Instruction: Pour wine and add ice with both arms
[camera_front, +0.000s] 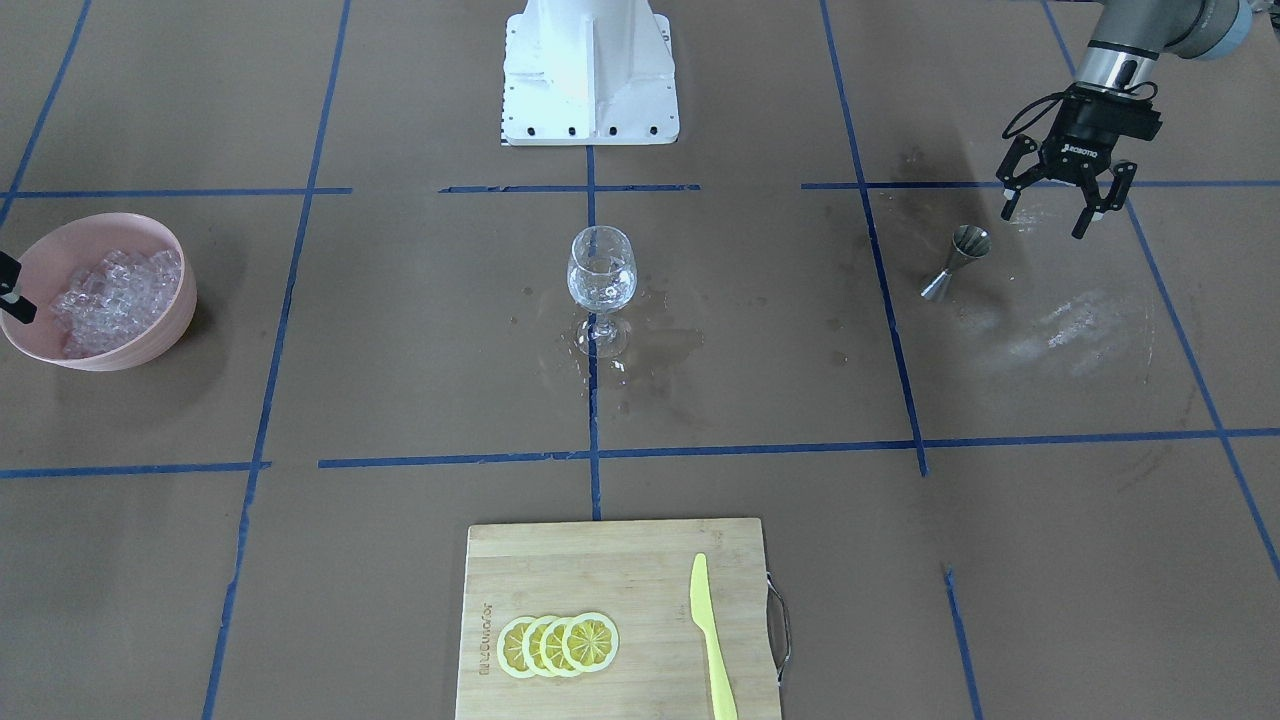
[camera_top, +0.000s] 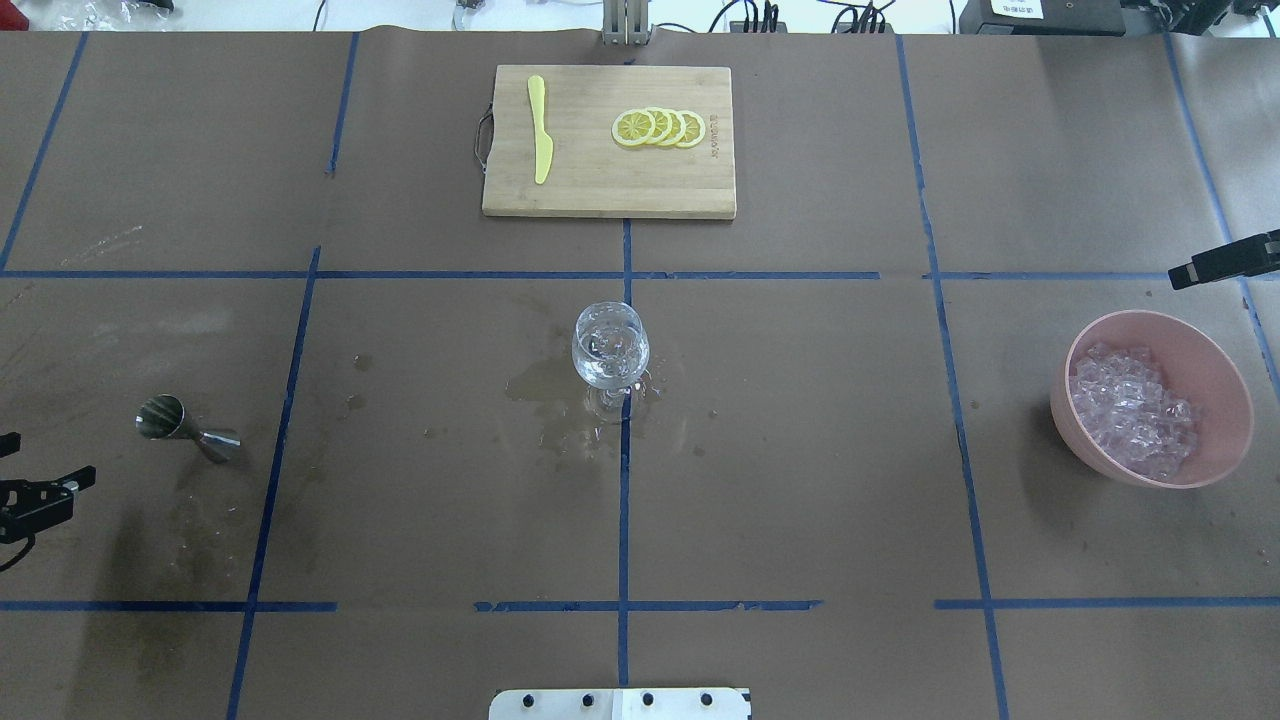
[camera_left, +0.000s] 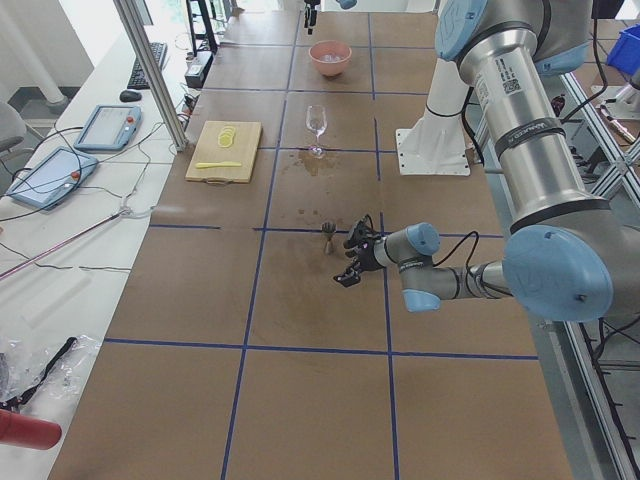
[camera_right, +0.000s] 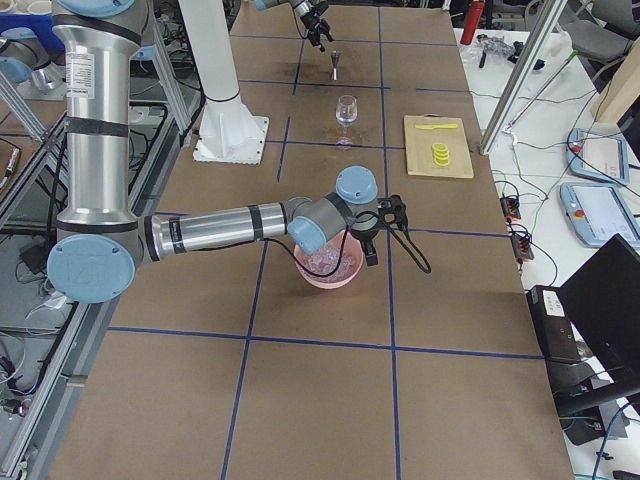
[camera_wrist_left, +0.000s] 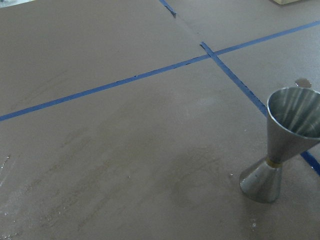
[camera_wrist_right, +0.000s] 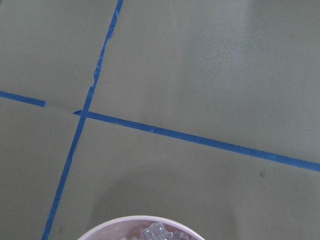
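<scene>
Brown tabletop (camera_top: 800, 450): one clear stemmed glass (camera_top: 610, 348) centre, one pink bowl (camera_top: 1222, 385) of ice (camera_top: 1130, 410) at 3 o'clock; left tool (camera_front: 1050, 210) fingers apart; right tool (camera_top: 1215, 265): fingers apart.

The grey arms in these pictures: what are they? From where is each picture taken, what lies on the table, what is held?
They are two robot arms; each ends in a two-finger pincer. One camera faces the robot, one looks over its shoulders, two stand at the table's ends, one rides each wrist. On the table: a wine glass with clear liquid, a metal jigger, a pink bowl of ice cubes, a cutting board with lemon slices and a yellow knife. The left pincer is open, empty, beside the jigger. The right pincer is by the bowl; open.
</scene>
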